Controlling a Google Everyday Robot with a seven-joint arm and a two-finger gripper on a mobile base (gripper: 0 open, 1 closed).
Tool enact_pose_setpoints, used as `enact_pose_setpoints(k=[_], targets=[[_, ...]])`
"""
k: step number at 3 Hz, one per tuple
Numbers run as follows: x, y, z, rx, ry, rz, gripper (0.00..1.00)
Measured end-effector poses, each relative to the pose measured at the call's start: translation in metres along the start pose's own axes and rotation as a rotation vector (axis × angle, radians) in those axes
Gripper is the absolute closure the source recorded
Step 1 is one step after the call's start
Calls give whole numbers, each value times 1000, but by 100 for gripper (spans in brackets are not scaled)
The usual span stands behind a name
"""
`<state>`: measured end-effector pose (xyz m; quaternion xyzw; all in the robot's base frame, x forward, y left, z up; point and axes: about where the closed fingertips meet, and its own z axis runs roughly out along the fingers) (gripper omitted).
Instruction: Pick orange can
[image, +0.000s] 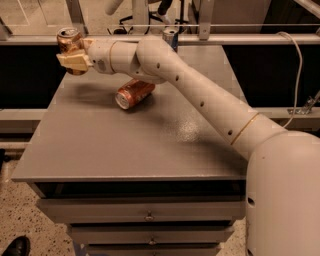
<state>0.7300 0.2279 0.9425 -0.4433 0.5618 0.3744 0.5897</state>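
Gripper (73, 60) at the table's (125, 150) far-left corner, closed around the upright orange can (67, 41); grasp looks done; the can is lifted clear.

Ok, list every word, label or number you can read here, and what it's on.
No text is readable.
Red can lying on the table: side markings too blurred.
Orange can at the gripper, far left: nothing legible.
Slim can behind the arm: mostly hidden.
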Motion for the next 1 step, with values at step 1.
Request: enact_pose_setpoints(k=[1], targets=[[0, 0, 0, 0, 0, 0, 100]])
